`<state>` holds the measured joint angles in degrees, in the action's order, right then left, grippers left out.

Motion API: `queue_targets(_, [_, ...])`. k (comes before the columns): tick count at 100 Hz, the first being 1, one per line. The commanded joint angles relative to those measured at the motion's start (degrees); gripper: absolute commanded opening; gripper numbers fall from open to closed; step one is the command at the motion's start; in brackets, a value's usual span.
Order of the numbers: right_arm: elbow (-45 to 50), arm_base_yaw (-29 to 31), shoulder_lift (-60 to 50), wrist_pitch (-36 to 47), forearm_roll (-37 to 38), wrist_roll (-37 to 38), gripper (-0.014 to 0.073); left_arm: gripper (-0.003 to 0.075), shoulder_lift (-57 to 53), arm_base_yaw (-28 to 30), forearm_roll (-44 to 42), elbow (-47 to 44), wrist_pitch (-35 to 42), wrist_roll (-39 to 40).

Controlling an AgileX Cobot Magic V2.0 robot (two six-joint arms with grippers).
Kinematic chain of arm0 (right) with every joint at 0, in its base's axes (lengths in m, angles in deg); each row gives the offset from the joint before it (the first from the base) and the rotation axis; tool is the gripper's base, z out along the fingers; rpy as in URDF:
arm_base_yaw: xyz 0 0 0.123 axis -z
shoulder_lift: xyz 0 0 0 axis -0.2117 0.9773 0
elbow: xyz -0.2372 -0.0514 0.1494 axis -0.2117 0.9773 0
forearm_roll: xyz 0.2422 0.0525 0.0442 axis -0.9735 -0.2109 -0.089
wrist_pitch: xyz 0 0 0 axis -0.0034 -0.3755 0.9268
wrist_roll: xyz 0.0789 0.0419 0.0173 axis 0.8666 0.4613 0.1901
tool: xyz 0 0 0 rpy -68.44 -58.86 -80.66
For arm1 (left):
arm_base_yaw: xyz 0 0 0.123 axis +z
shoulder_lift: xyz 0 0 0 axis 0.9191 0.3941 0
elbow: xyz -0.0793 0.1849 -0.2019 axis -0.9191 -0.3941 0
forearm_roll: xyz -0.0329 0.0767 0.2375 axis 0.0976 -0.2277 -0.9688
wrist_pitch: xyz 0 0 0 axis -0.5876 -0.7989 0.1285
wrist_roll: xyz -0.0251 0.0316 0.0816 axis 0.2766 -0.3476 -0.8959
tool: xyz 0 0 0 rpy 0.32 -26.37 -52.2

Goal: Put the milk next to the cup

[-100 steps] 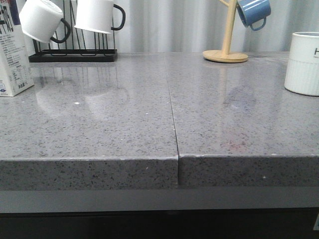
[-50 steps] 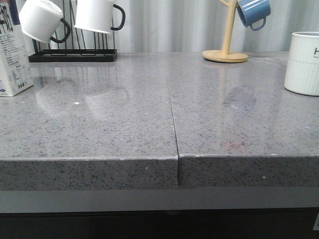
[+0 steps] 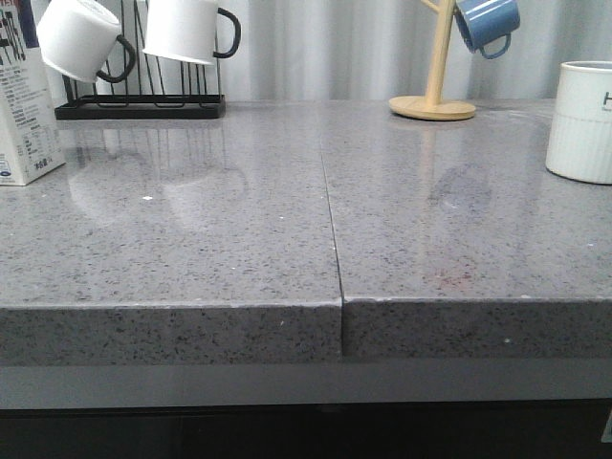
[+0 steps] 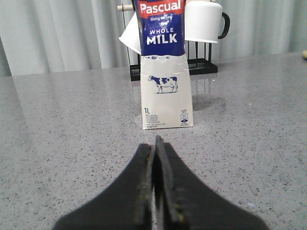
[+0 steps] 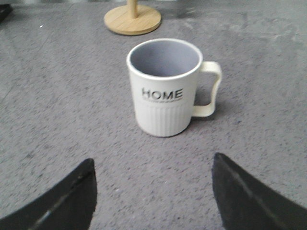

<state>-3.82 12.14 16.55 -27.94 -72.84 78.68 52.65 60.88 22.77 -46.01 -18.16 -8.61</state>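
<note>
Nothing on the counter (image 3: 239,239) has moved since a second ago.
Milk (image 4: 162,67) stands upright, far left, well apart from the cup (image 5: 165,88). My left gripper (image 4: 157,143) is clenched empty, right gripper (image 5: 153,191) released; I'd open the left wide, then grasp the carton low.

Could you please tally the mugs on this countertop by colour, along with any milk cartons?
White mugs: 3, two on the black rack (first, second) and the HOME cup
Blue mugs: 1, on the wooden stand
Milk cartons: 1
Total: 5

Milk (image 4: 163,67): "Pascual WHOLE MILK 1L"; cup (image 5: 164,88): "HOME"
</note>
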Motion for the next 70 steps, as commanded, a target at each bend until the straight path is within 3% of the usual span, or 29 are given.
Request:
queue_targets(1, [-2.22, 1.89, 2.38, 6.92, -0.15, -0.30, 0.0517, -0.0021, -1.88, -0.34, 0.17, -2.87, 4.48, 0.75])
queue_targets(40, [-2.22, 5.34, 12.13, 14.67, 0.32, -0.40, 0.0517, -0.0021, -1.88, -0.34, 0.17, -2.87, 4.48, 0.75])
queue_targets(70, [-2.22, 11.78, 17.62, 21.42, 2.52, -0.40, 0.0517, -0.0021, -1.88, -0.34, 0.17, -2.87, 4.48, 0.75])
